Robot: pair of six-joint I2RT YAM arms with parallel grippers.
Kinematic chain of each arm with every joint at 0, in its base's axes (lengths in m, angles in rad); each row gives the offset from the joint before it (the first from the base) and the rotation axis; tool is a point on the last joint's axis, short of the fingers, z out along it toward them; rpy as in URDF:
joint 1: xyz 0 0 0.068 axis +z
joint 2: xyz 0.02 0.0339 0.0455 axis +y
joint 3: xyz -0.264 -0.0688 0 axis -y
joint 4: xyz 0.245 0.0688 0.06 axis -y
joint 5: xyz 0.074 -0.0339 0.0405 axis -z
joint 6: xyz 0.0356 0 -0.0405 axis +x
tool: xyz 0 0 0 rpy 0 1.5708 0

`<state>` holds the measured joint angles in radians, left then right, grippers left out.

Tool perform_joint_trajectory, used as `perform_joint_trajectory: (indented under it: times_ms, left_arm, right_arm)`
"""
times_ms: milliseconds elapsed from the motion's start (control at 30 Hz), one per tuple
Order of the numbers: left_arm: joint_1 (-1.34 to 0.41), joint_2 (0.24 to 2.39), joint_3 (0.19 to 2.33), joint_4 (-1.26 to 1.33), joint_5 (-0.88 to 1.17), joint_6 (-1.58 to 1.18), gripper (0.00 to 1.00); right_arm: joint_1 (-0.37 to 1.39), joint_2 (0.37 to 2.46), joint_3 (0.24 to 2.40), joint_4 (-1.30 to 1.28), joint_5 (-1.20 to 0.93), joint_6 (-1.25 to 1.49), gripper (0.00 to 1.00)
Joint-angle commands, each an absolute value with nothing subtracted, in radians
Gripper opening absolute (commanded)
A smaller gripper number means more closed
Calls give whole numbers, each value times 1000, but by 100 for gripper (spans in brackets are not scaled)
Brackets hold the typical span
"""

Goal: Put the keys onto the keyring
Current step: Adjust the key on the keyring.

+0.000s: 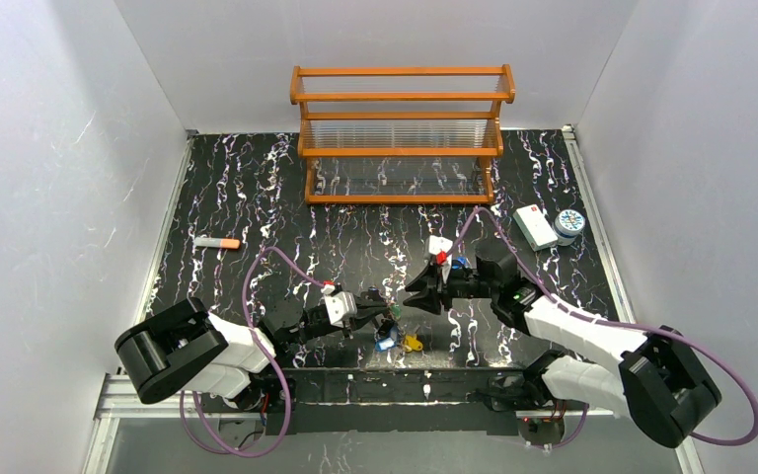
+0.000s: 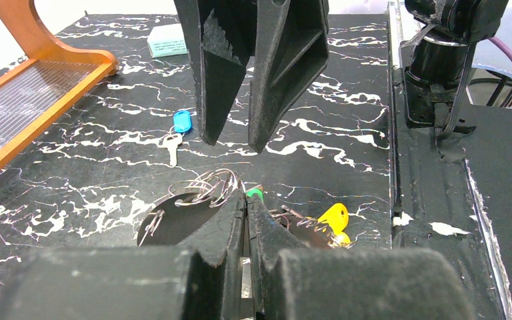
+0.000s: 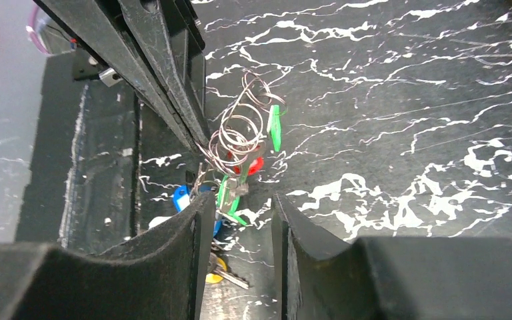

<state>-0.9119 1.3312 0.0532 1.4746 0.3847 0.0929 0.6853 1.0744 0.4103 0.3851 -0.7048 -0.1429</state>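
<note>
left jaws: we see them shut on the keyring (image 3: 237, 137); a green key (image 3: 275, 127) hangs there
right jaws: a little apart, holding nothing; the keyring is straight ahead, just past them

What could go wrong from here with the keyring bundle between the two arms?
1. The left gripper is shut on a tangle: keyring loops with green-tagged keys hanging. The right gripper, jaws open, sits right beside it; closing might snag several loops and tug the bundle loose.
2. The two grippers' tips nearly meet, so a small misjudgement could knock them together.
3. The blue key lies loose by the right arm and could get swept away.
</note>
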Motion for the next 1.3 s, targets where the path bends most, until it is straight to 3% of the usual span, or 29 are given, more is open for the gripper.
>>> perform_joint_trajectory:
  times_ms: [0, 700, 833, 933, 1100, 1267]
  left_arm:
    - [-914, 1308, 60, 1545, 394, 101, 0]
    - [-915, 1305, 58, 1546, 402, 100, 0]
    - [-914, 1305, 58, 1546, 404, 94, 0]
    - [-914, 1305, 57, 1545, 403, 95, 0]
    - [-914, 1304, 58, 1546, 402, 97, 0]
    - [-914, 1304, 61, 1546, 403, 97, 0]
  right_arm:
    - [672, 1120, 427, 507, -801, -10, 45]
    - [672, 1309, 454, 672, -859, 125, 38]
    - [672, 1341, 471, 677, -868, 129, 30]
    - [672, 1361, 480, 664, -877, 127, 16]
    - [673, 1378, 482, 629, -883, 112, 2]
    - [672, 1402, 489, 586, -881, 94, 1]
